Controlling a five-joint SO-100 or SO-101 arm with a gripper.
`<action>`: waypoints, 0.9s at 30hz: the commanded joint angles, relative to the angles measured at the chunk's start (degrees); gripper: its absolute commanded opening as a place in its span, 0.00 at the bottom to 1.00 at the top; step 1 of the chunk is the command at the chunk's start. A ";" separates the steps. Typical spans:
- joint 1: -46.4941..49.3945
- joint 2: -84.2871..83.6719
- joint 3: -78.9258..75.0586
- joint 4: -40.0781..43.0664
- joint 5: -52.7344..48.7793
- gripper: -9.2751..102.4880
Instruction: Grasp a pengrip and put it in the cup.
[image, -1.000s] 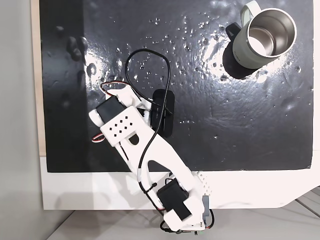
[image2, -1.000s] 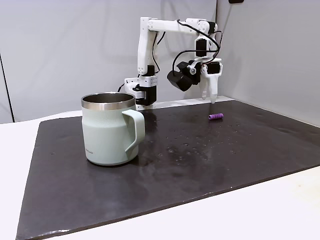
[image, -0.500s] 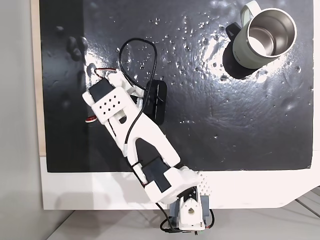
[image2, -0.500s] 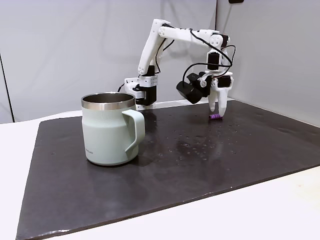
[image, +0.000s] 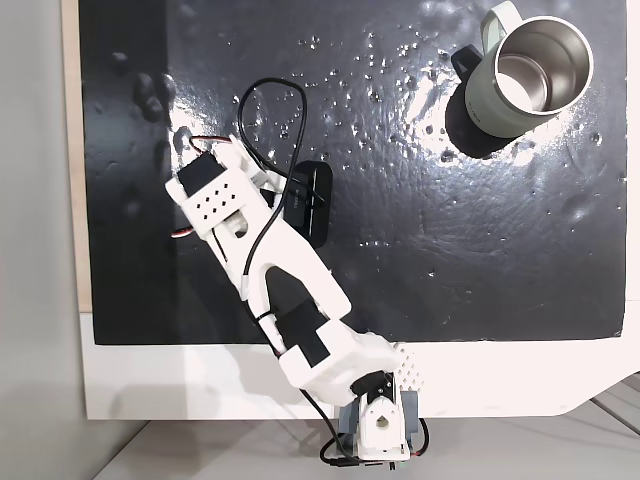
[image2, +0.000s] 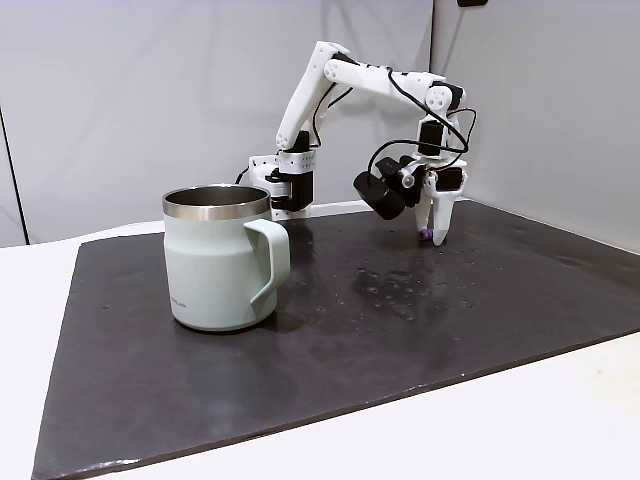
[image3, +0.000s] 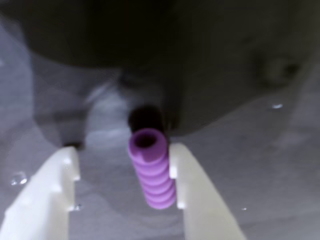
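Purple ribbed hollow pengrip, lying flat

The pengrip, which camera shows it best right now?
The wrist view: the pengrip shows large and ribbed, lying between the gripper's two white fingers, against the right one. A fixed view from the side shows a purple speck at the fingertips. In the fixed view from above, the arm covers it.

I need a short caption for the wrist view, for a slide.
Open gripper straddling the purple pengrip on the dark mat, one finger touching it.
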 joint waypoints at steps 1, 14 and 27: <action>0.00 -0.18 -4.31 0.62 -0.88 0.23; -0.35 -4.22 -9.14 0.97 -2.20 0.09; -1.58 16.96 -9.58 6.33 -12.48 0.08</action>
